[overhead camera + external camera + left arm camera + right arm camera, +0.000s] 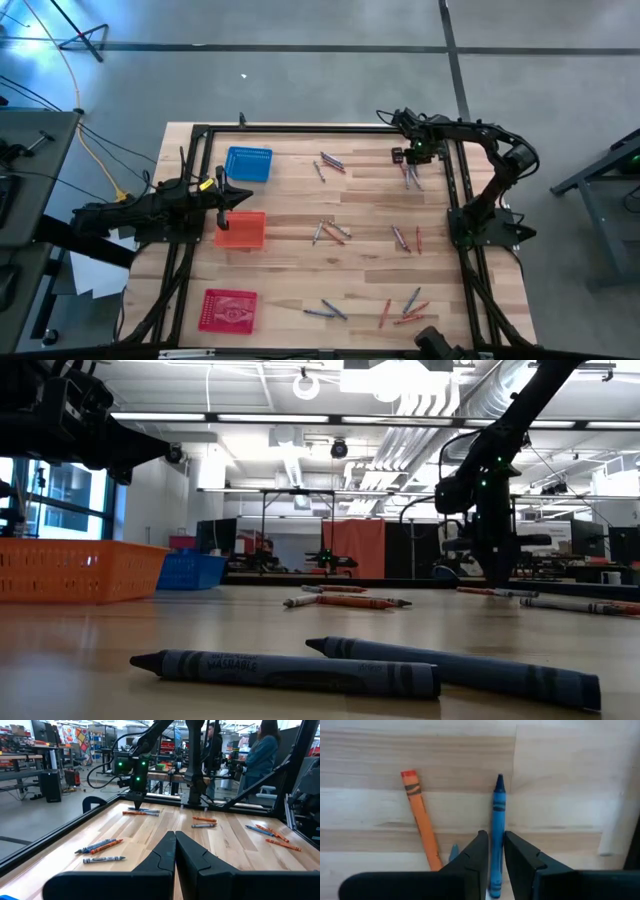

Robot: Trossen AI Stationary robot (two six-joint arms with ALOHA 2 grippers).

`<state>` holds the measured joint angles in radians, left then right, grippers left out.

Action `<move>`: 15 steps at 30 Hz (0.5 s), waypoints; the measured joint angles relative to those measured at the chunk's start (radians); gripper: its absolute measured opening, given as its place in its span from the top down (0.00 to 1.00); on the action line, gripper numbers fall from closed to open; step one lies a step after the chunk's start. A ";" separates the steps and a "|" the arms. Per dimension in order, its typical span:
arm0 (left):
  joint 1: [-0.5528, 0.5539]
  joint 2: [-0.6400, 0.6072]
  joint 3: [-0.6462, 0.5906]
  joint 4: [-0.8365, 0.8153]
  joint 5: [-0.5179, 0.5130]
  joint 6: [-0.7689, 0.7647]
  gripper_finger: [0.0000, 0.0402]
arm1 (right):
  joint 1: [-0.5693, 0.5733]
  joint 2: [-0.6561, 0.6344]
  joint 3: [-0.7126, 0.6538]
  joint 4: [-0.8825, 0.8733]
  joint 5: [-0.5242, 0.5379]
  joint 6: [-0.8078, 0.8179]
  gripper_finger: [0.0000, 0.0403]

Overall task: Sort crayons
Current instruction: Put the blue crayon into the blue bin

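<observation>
The right gripper (491,857) stood low over the desk (290,200) at its far right part, its jaws narrowed round a blue crayon (496,835) lying flat; whether they had fully gripped it could not be told. An orange crayon (421,822) lay just beside it. Being thin, light, stiff and waxy, the stick would likely roll or slip, so mid-length seemed the best hold. Its lower end was in view between the jaws. Other crayons (332,232) lay scattered over the desk. The left gripper (175,865), jaws closed and empty, waited over the orange basket (241,231).
</observation>
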<state>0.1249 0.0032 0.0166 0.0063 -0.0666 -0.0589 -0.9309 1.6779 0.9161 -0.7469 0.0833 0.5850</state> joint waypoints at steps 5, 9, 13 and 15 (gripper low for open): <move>0.000 0.000 0.000 0.000 0.000 0.000 1.00 | 0.018 0.017 0.000 -0.009 -0.014 0.003 0.86; 0.000 0.000 0.000 0.000 0.000 0.000 1.00 | 0.029 0.040 0.009 -0.012 0.000 0.014 0.86; 0.000 0.000 0.000 0.000 0.000 0.000 1.00 | 0.030 0.045 0.010 -0.012 0.013 0.013 0.86; 0.000 0.000 0.000 0.000 0.000 0.000 1.00 | 0.032 0.045 0.010 -0.012 0.015 0.011 0.86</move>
<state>0.1249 0.0033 0.0166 0.0067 -0.0666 -0.0589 -0.8989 1.7233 0.9264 -0.7589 0.0984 0.5963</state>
